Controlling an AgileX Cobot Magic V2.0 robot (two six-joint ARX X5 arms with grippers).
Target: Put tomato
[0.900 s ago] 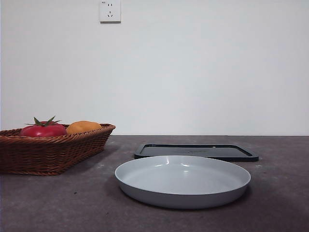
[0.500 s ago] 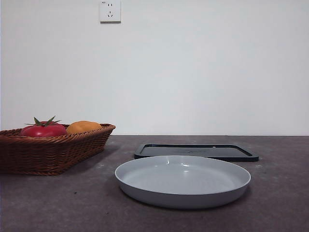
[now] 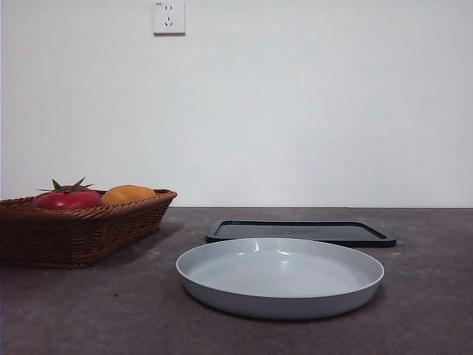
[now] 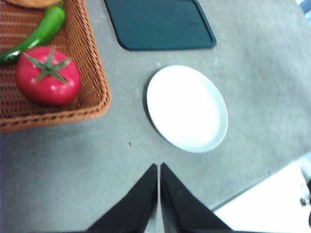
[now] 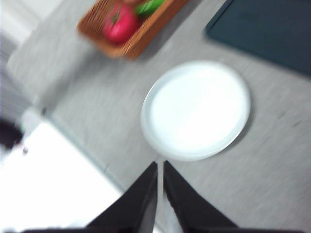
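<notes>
Glossy red tomato (image 4: 47,75) with green star calyx; left gripper (image 4: 159,167) and right gripper (image 5: 161,165) closed, empty.

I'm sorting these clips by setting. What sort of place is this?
Probably an indoor test bench rather than a kitchen: a bare grey table against a blank white wall with a socket, holding only a wicker basket with the tomato, a grey plate and a dark tray.

From my feed: plain white wall (image 3: 310,111), power socket (image 3: 168,16) in the frame's upper left, dark grey speckled table (image 3: 89,310) across the bottom.
</notes>
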